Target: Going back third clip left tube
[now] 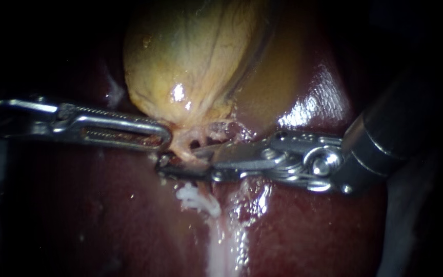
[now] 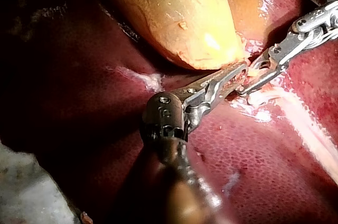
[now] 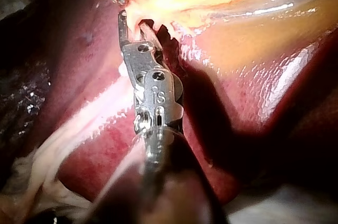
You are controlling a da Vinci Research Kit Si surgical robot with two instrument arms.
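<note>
Liver (image 1: 78, 215); right claw (image 1: 180, 160) parted around tube (image 1: 183, 147)

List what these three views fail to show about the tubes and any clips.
Clips: none can be made out; in the endoscope view the right instrument covers the tubes under the gallbladder.
Shaft of the left instrument: lost in darkness, endoscope view.
Gallbladder's far end: cut off by every view's edge.

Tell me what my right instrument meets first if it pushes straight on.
Most likely the pale tube lying between the open jaws of the right instrument. Just past it the left instrument sits close, though depth is hard to judge.
</note>
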